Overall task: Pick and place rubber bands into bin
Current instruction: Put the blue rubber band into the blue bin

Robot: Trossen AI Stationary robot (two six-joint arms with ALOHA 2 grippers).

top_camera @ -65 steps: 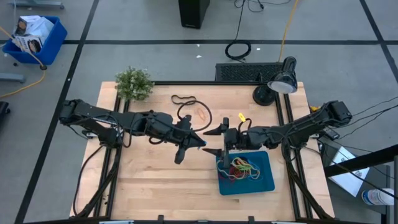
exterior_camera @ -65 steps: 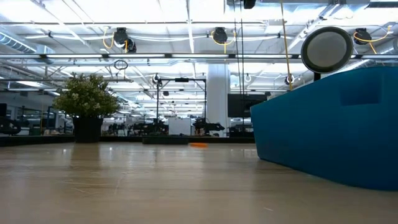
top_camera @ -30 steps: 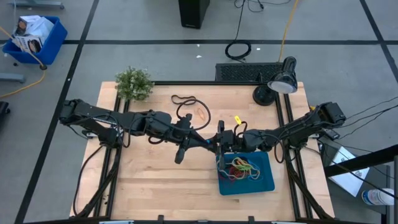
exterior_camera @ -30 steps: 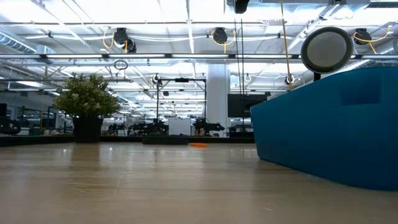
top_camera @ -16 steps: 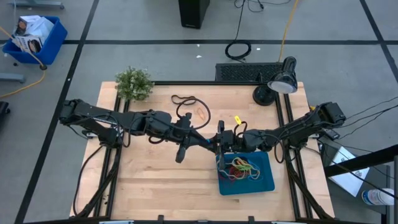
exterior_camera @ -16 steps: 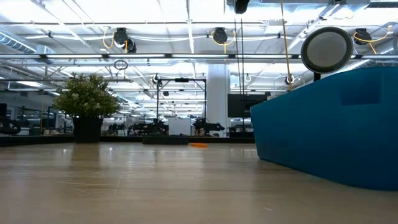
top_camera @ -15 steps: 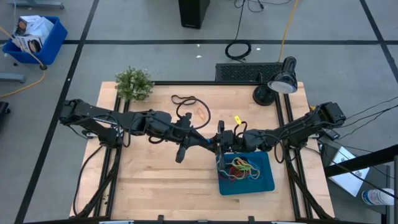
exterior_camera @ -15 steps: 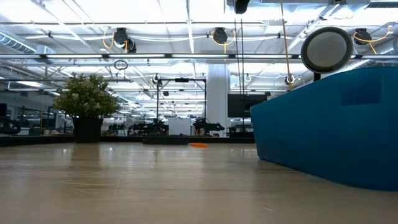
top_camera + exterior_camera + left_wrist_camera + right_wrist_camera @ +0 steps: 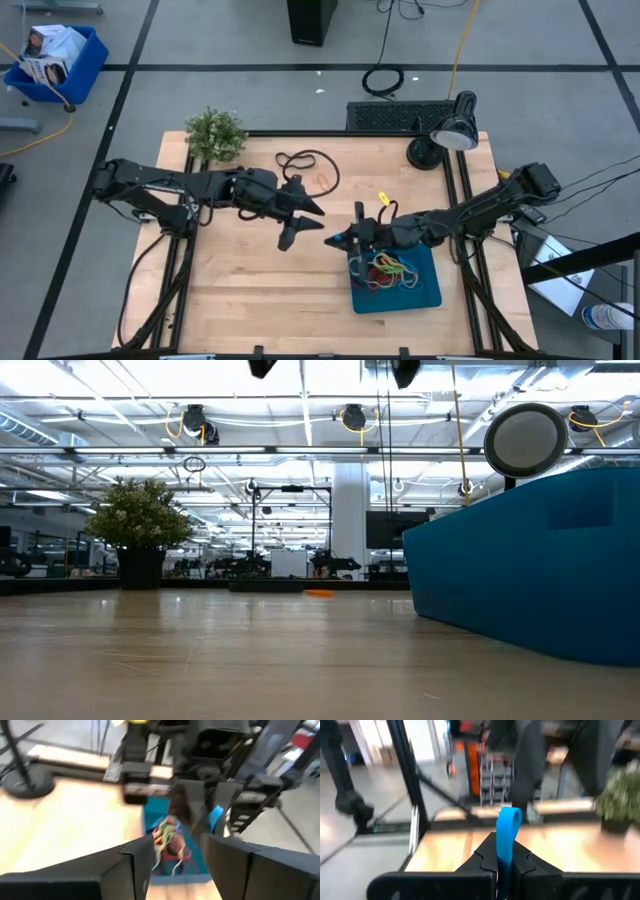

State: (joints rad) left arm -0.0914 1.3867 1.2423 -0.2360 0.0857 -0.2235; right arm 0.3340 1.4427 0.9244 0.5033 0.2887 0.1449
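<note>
My right gripper (image 9: pixel 335 240) hovers just left of the teal bin (image 9: pixel 425 292), shut on a blue rubber band (image 9: pixel 509 827). The bin holds a tangle of red, green and orange rubber bands (image 9: pixel 385 268). My left gripper (image 9: pixel 305 222) stands open a little to the left of the right gripper, facing it, with nothing between its fingers (image 9: pixel 142 860). In the left wrist view the blue band (image 9: pixel 216 815) shows at the right gripper's tips, above the bin's pile (image 9: pixel 167 835). A black band (image 9: pixel 298 160) and an orange band (image 9: pixel 322 181) lie flat on the far part of the table. My right gripper pinches the blue rubber band between its two shut fingers, on the flattened loop's lower part (image 9: pixel 506 847). The fingers run level, pointing toward the table's left. The band's free end stands out past the fingertips, lifted clear of the table and the bin.
A potted plant (image 9: pixel 215 133) stands at the far left corner and a desk lamp (image 9: pixel 445 135) at the far right. A small yellow piece (image 9: pixel 383 197) hangs on the right arm's cable. The near left half of the wooden table (image 9: pixel 250 300) is bare.
My left gripper has opened, let go of the blue band and drawn back toward the table's left and far side. My right gripper has shut on the band and has shifted slightly toward the left, tipping more level.
</note>
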